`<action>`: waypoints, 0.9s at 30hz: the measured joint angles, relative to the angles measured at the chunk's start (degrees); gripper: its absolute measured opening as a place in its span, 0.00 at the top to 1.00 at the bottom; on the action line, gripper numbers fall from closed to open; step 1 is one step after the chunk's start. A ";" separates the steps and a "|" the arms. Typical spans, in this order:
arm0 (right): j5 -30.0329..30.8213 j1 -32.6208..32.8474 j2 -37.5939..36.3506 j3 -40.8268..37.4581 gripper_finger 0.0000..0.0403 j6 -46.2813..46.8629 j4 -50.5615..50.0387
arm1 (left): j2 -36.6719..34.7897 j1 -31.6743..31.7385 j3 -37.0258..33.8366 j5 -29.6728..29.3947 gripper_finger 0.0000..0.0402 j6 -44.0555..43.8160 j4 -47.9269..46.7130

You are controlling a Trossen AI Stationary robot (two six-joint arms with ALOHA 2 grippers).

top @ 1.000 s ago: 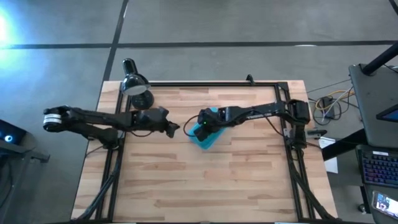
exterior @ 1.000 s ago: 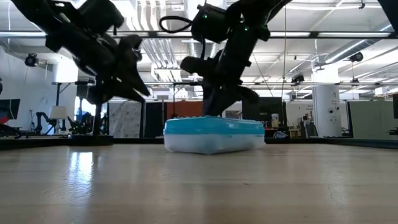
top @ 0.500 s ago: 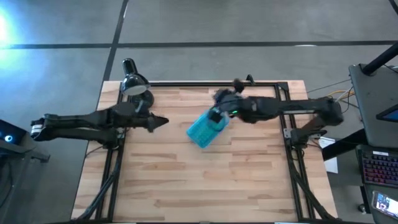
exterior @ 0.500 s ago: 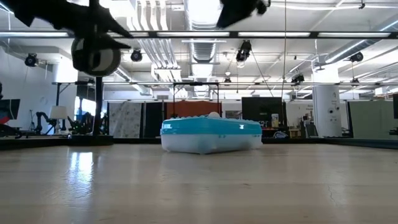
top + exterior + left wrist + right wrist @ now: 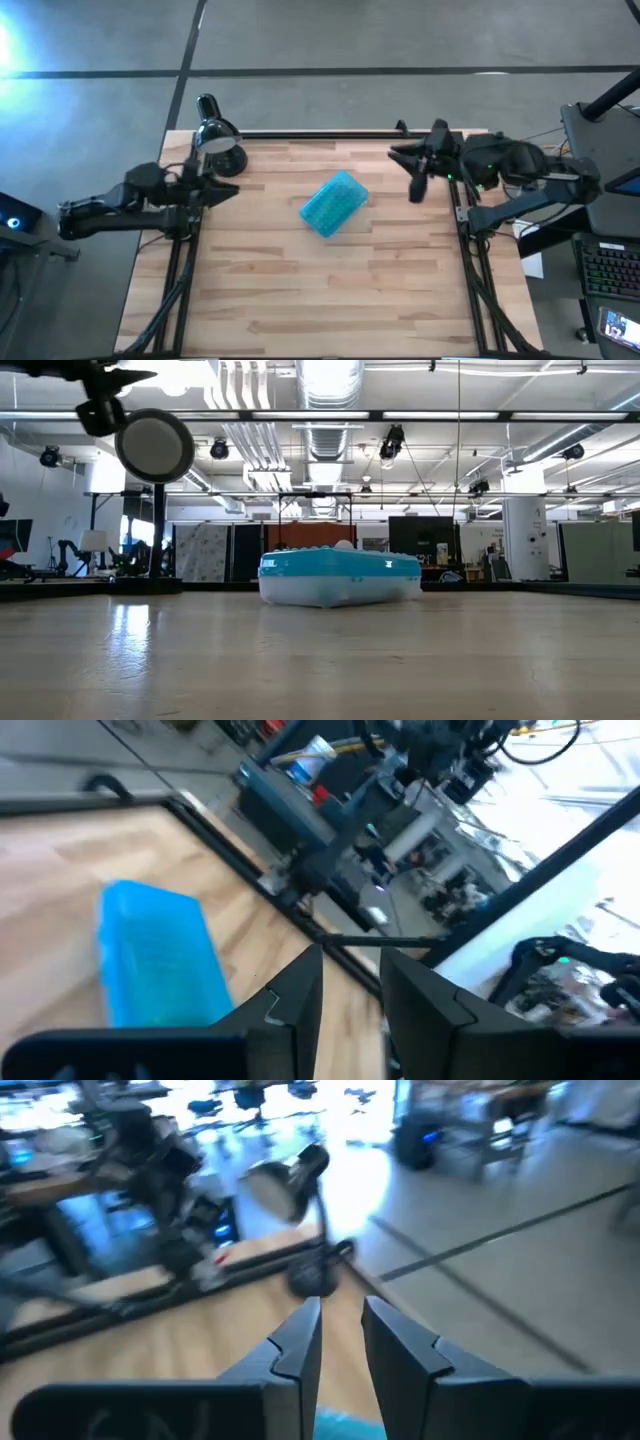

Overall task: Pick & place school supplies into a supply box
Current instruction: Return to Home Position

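the box [image 5: 334,203] lay shut near the middle of the table [image 5: 300,300], a little toward the far edge. it was set on a slant, one short end toward the far right corner and the other toward the near left corner. its ribbed blue lid was down over the whitish tray, and in the low view the lid sat flat on the tray along the whole side that showed. what was inside could not be made out. nothing touched the box.

the left gripper [image 5: 350,955] hung over the left edge of the table, just on the near side of the lamp [image 5: 216,132], which stood at the far left corner. it pointed across the table toward the box and was well apart from it. in the left wrist view its two fingers [image 5: 295,1005] stood close together with only a narrow slit between them. nothing was in the slit, and the box showed beyond them on the wood.

the right gripper [image 5: 342,1305] hung by the far right corner, close to the black frame [image 5: 320,133] along the far edge. it too was well apart from the box. in the right wrist view its fingers [image 5: 290,1350] were drawn close in the same way, with a thin gap that held nothing. the lamp showed past them across the table.
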 joint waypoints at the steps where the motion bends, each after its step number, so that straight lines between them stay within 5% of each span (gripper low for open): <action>1: -1.73 -0.02 -1.46 -2.04 0.83 0.54 0.13 | -1.29 0.00 -0.03 -1.13 0.78 0.77 -2.51; 4: -11.10 -0.06 -5.18 -10.80 0.83 1.80 6.18 | -5.08 0.02 -0.11 -3.27 0.78 2.52 -5.70; 9: -23.84 -0.87 -8.93 -29.14 0.81 5.65 33.19 | -9.91 -0.04 -2.09 0.57 0.78 8.11 -4.41; 22: -20.92 -1.43 -16.84 -63.28 0.82 16.95 69.62 | -18.58 -0.02 -14.40 3.67 0.78 11.57 1.95; 27: -19.61 -1.46 -23.10 -69.09 0.83 16.92 72.17 | -18.58 0.02 -14.38 4.68 0.78 11.66 2.40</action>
